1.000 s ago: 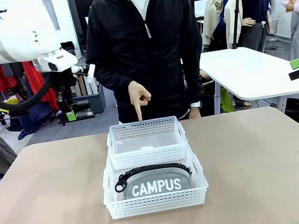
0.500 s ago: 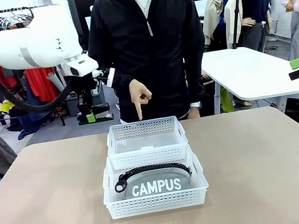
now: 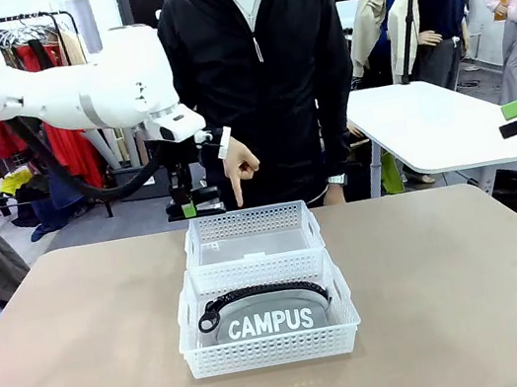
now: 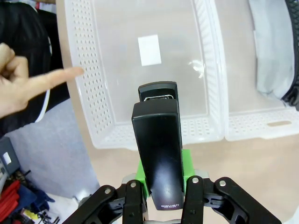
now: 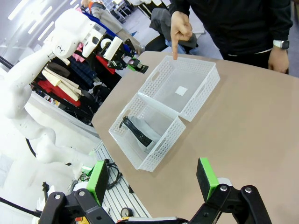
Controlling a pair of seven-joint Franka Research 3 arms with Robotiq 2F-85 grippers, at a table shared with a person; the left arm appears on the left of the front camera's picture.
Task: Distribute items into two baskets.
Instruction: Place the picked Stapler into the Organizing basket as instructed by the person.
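We are in an open robotics lab or demo hall: two white arms (image 3: pixel 69 86) work a tan table (image 3: pixel 452 269), clothes racks (image 3: pixel 33 53) hung with red garments stand behind, a second white table (image 3: pixel 427 129) sits right, and one person and some mannequins stand about on a grey floor.

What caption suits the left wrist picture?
Left gripper carries a black stapler above the empty basket where a person's finger points.

The grey pouch (image 3: pixel 268 318), low in the middle of the front view, says "CAMPUS" in big white letters.
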